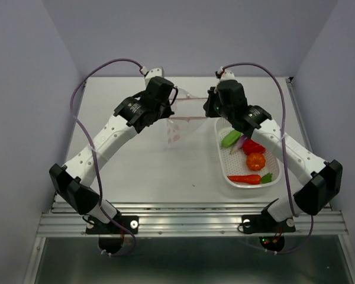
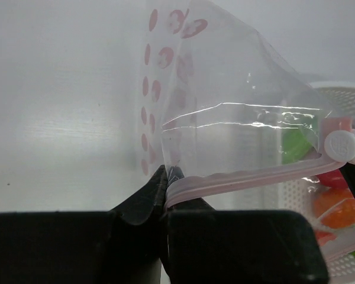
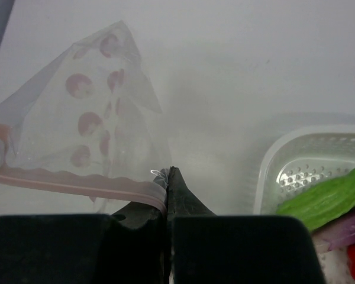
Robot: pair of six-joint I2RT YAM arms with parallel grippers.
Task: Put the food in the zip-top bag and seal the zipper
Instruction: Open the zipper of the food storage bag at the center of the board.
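At the far centre of the table [image 1: 142, 171], the left gripper [image 2: 165, 177] and the right gripper [image 3: 168, 176] are each clamping shut on one side of the bag's open mouth, holding the bag [image 2: 225, 89] up between them. Its dotted body is hanging below the pink strip. A white slider [image 2: 341, 144] is sitting on the strip between the two grippers. To the right, the food is lying in the white basket [image 1: 222, 160], outside the bag: green pod [image 1: 229, 138], eggplant [image 1: 239, 144], red pepper [image 1: 252, 147], pumpkin [image 1: 255, 161] and, nearest, carrot [image 1: 245, 178].
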